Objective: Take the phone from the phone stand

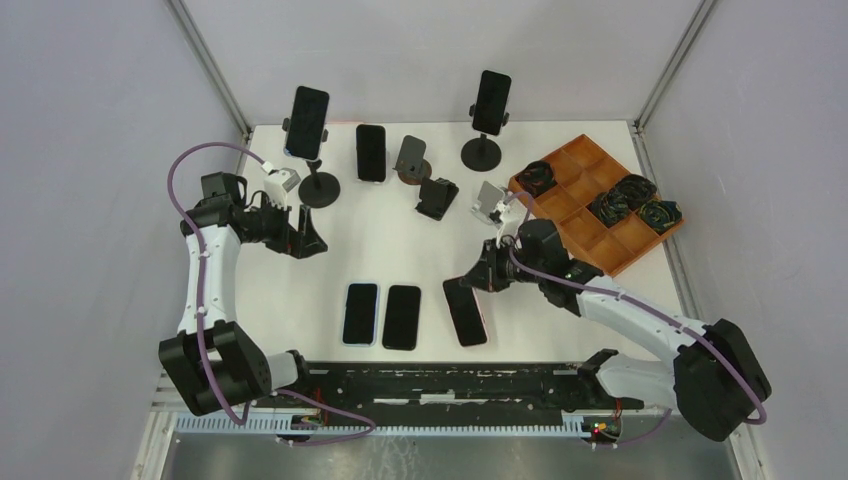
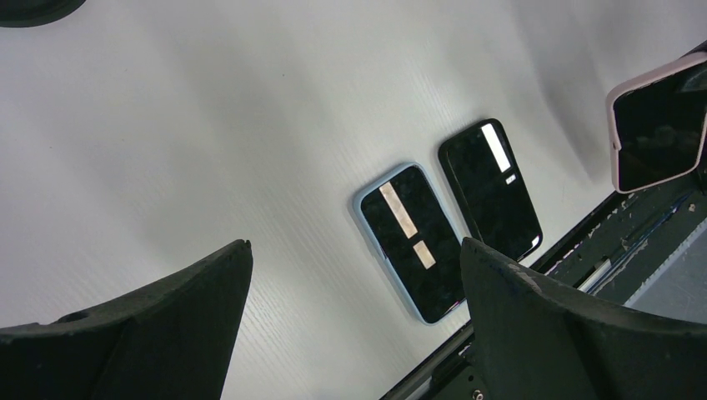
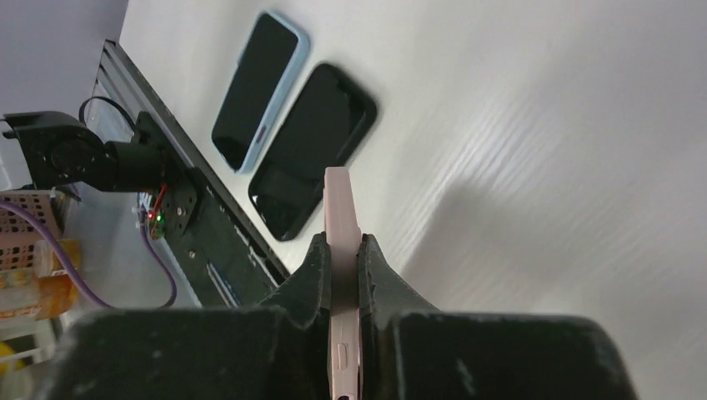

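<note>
My right gripper [image 1: 482, 274] is shut on the edge of a pink-cased phone [image 1: 465, 312], holding it low over the table's front, right of two flat phones. In the right wrist view the jaws [image 3: 339, 246] pinch the pink phone [image 3: 340, 208] edge-on. The same phone [image 2: 659, 125] shows in the left wrist view. Three more phones still stand on stands: one [image 1: 307, 122] at the back left and two [image 1: 491, 102] at the back centre. My left gripper [image 1: 303, 238] is open and empty, near the left stand's round base [image 1: 320, 190]; its fingers [image 2: 167, 325] are wide apart.
A blue-cased phone [image 1: 361, 313] and a black phone [image 1: 401, 316] lie flat near the front edge. Another phone [image 1: 371, 152] is propped on a stand at the back. Three small empty stands [image 1: 411, 160] [image 1: 437, 197] sit mid-table. An orange compartment tray [image 1: 592, 240] with cables is at the right.
</note>
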